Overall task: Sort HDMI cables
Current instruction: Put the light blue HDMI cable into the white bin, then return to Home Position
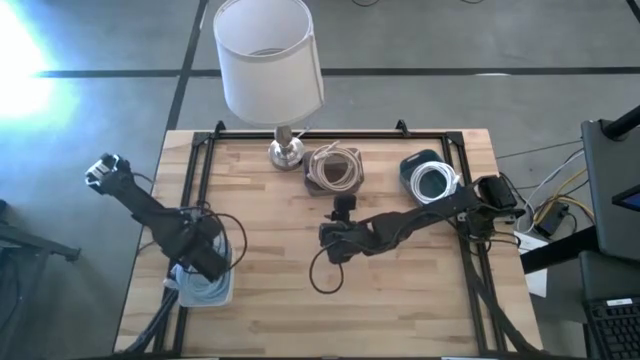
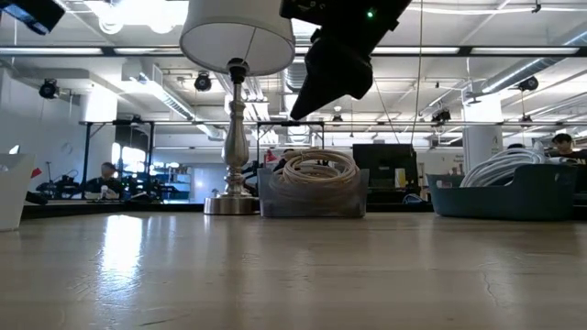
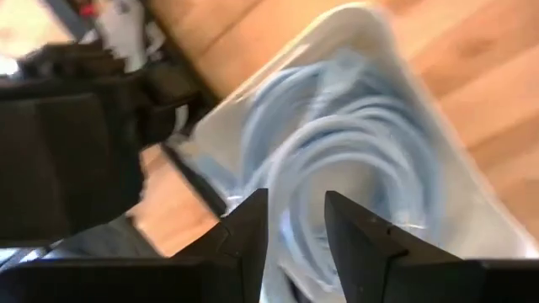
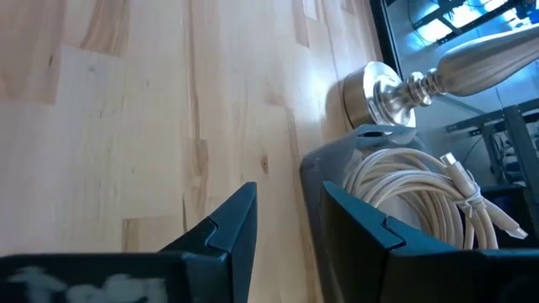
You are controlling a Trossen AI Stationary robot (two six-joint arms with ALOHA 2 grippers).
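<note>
My left gripper (image 1: 205, 262) hangs open, pointing down, over a clear bin (image 3: 421, 109) at the table's near left. A light blue HDMI cable coil (image 3: 354, 143) lies in that bin, below the fingers (image 3: 248, 223). My right gripper (image 1: 343, 210) stands open above the middle of the table with nothing between its fingers (image 4: 232, 223), just short of a brown bin (image 1: 335, 170). Beige coils (image 4: 413, 189) lie in the brown bin. A blue bin (image 1: 428, 178) at the far right holds white coils (image 1: 433, 183).
A table lamp with a white shade (image 1: 268, 55) stands at the far edge on a metal base (image 1: 285, 152), next to the brown bin. A black frame (image 1: 300, 135) runs around the table. Bare wood (image 1: 280, 300) lies between the arms and toward the near edge.
</note>
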